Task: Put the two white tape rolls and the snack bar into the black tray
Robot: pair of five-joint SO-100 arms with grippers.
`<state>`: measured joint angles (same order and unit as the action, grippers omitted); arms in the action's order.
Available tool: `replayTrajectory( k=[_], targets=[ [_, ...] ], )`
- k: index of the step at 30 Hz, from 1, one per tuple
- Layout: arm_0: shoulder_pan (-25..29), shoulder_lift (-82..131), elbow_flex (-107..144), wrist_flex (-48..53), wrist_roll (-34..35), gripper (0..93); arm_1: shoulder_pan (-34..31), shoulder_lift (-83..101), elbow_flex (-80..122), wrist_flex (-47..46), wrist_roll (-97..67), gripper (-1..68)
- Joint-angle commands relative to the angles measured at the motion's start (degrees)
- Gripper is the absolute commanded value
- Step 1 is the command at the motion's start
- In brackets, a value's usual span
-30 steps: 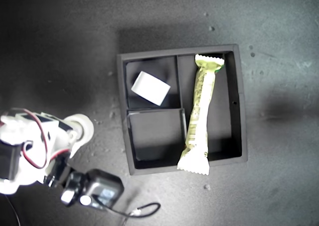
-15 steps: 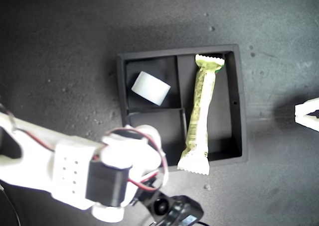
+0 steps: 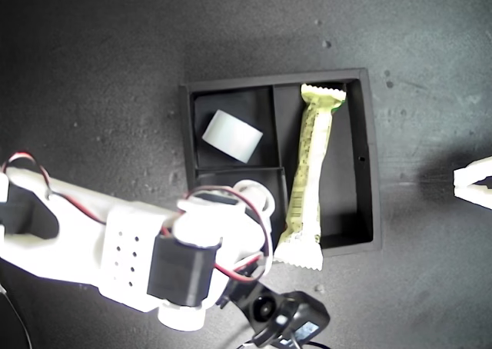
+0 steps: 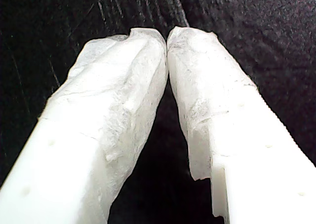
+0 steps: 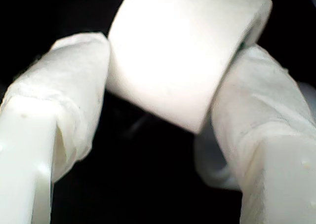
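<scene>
The big white arm fills the lower left of the exterior view and hides the near small compartment of the square matte black tray [image 3: 367, 157], so that view does not show what lies under it. My second pincer [image 5: 163, 81] shows only in the second wrist view: its padded fingers [image 5: 74, 86] are clenched on a small white tape roll [image 5: 177, 51], one finger on each side of the band. The surroundings there are dark and hard to make out.

My first pincer [image 4: 167, 36] has its wrapped tips touching, pressed together with nothing between them, over the dark grey table [image 4: 256, 26]. At the right edge of the exterior view a white pincer tip [image 3: 475, 182] is cut off by the frame.

A second white tape roll [image 3: 232, 136] lies tilted in the far small compartment. The long snack bar in a pale yellow-green wrapper [image 3: 309, 178] lies in the tall compartment, its near crimped end resting over the tray's near wall.
</scene>
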<state>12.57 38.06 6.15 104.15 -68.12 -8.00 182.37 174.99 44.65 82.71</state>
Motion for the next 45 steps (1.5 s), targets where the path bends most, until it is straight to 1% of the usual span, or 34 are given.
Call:
replayTrajectory(
  k=[1,4,9,11,14,16,18,22,25,28,31,33,35,37,39,45],
  targets=[
    [0.62,6.24,1.32,1.05,0.79,20.1,0.18,0.70,0.26,-1.23,0.53,-0.2],
    [0.35,13.01,7.73,1.05,1.05,21.3,0.18,0.70,0.26,-1.23,0.53,-0.2],
    [-0.18,25.75,21.45,1.05,-0.35,20.1,0.18,0.70,-0.35,0.18,0.44,-0.2],
    [-1.14,33.93,31.20,1.05,-2.20,16.7,0.62,0.70,-0.88,2.81,0.44,-0.2],
    [-3.69,46.32,49.39,0.26,-5.19,6.7,2.02,0.79,1.23,3.16,0.53,-0.2],
    [-5.54,53.44,62.75,-3.16,-6.06,3.0,3.16,0.79,3.96,2.29,1.49,-0.2],
    [-7.12,61.35,77.17,-9.93,-5.71,0.1,3.87,0.88,3.96,5.71,2.55,-0.2],
    [-9.14,79.54,106.35,-26.02,-6.06,0.0,4.92,0.88,3.96,9.76,2.90,-0.2],
    [-9.58,92.20,122.70,-33.93,-6.50,0.0,6.50,0.88,3.96,15.12,4.22,-0.2],
    [-9.84,99.23,133.51,-38.94,-7.21,0.0,8.09,0.88,4.04,19.86,6.15,-0.2],
    [-9.58,100.11,139.39,-42.36,-8.09,0.0,9.32,0.88,4.04,22.50,6.94,0.1],
    [-9.32,99.93,141.94,-43.95,-8.53,0.0,9.32,0.88,4.04,22.76,6.94,1.9],
    [-9.49,101.16,145.02,-45.35,-8.70,0.0,8.79,0.88,4.04,23.12,7.03,0.9],
    [-10.20,103.89,148.54,-46.41,-8.70,0.0,9.14,0.88,4.04,24.61,7.03,1.7],
    [-10.63,108.54,152.23,-46.85,-8.79,0.0,9.93,0.88,4.04,27.07,7.12,1.9],
    [-10.72,129.29,164.53,-45.44,-8.96,0.0,9.84,0.88,4.04,27.69,7.12,2.0]
  ],
)
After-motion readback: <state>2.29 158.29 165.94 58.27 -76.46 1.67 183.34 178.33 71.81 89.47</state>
